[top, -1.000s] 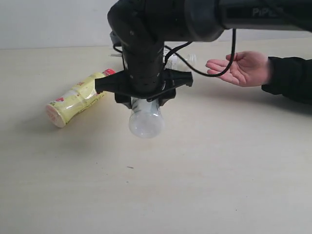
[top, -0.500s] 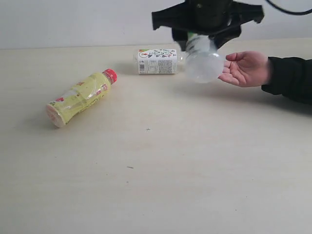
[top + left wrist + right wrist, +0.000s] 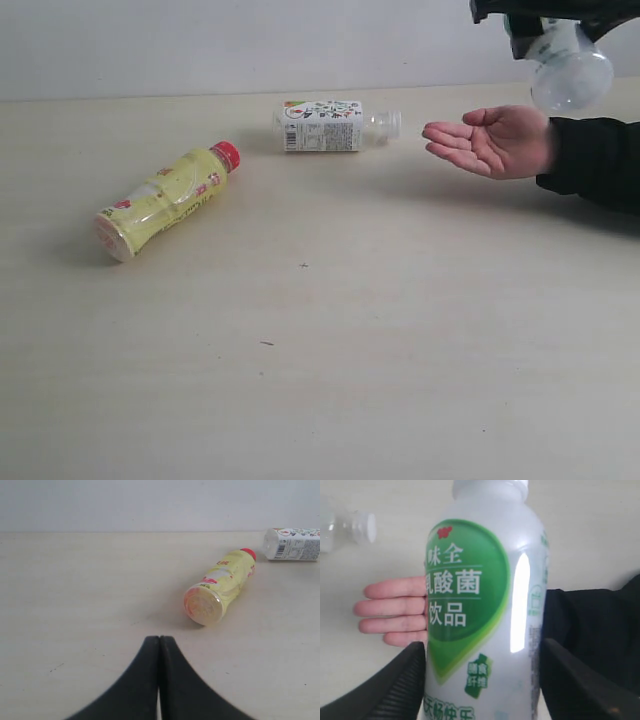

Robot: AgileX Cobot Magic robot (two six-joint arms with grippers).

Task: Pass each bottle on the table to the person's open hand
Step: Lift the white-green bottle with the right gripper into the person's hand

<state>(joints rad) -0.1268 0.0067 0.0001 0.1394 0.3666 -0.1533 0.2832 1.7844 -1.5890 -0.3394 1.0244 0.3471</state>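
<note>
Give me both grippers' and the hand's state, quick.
Left gripper: closed, empty.
Right gripper: holding the white bottle with green label.
Person's open hand: empty, palm up.

Bright, even, diffuse light covers the table [image 3: 300,380]. The yellow bottle [image 3: 165,200] throws only a faint, soft-edged shadow, just beside its base. Well away from the yellow bottle, the white bottle [image 3: 570,75] looks hazy in the exterior view. Close up in the right wrist view, a tall strip of glare runs down it, and the hand [image 3: 395,610] behind it is slightly soft.
</note>
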